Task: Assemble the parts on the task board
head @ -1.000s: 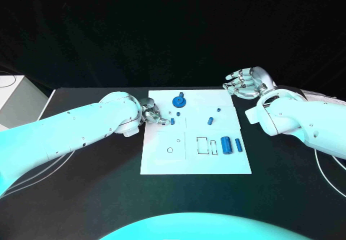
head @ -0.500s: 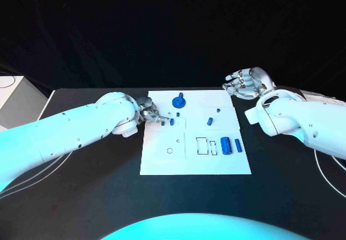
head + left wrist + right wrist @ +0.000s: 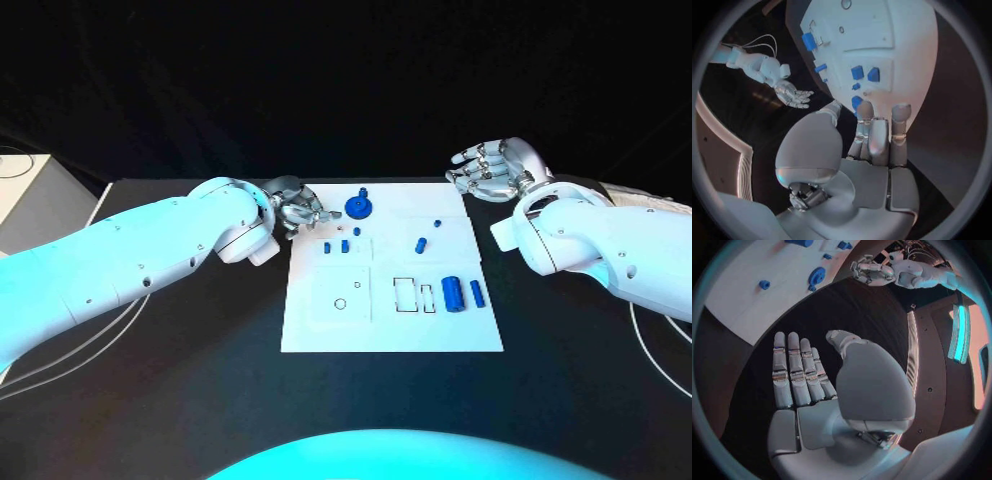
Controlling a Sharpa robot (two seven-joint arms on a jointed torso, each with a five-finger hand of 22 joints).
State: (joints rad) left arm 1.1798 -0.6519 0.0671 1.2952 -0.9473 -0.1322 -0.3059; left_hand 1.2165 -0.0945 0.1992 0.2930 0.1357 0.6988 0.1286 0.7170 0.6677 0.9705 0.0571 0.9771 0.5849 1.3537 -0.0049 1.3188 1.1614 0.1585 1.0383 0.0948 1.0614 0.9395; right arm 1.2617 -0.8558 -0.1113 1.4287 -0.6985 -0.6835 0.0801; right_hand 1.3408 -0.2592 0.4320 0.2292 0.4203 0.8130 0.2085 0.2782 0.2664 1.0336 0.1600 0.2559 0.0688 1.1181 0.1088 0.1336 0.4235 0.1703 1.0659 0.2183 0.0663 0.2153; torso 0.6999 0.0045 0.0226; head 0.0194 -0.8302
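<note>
Parts lie scattered over the task board [image 3: 325, 330], the white plate in the middle of the black bench [image 3: 173, 380]: a round blue gear-like piece [image 3: 359, 207] near its far edge, two small blue pieces [image 3: 336, 246] side by side in the left middle with a tiny one [image 3: 356, 231] just beyond them, a short blue peg [image 3: 421, 241] towards the right, and a blue cylinder [image 3: 453, 291] with a slimmer blue bar [image 3: 476, 292] close beside it on the near right. As for holders, the board carries outlined recesses; the rectangular slots [image 3: 408, 293] left of the cylinder and the small round hole [image 3: 340, 302] look unfilled, though whether any piece already sits seated in a socket I cannot tell. The left hand [image 3: 296, 208] hovers at the board's far left corner, fingers [image 3: 879, 135] lightly curled and apart, holding nothing. The right hand [image 3: 495, 166] hangs off the far right corner over the bench, palm open, fingers [image 3: 795, 370] straight and spread, empty. Likely risks: the pieces are small and close together, so broad fingers reaching for one may nudge its neighbour out of place or roll the cylinder; a pinch that is off-centre could flick a piece off the board; and pressing a part into the wrong recess could jam it.
</note>
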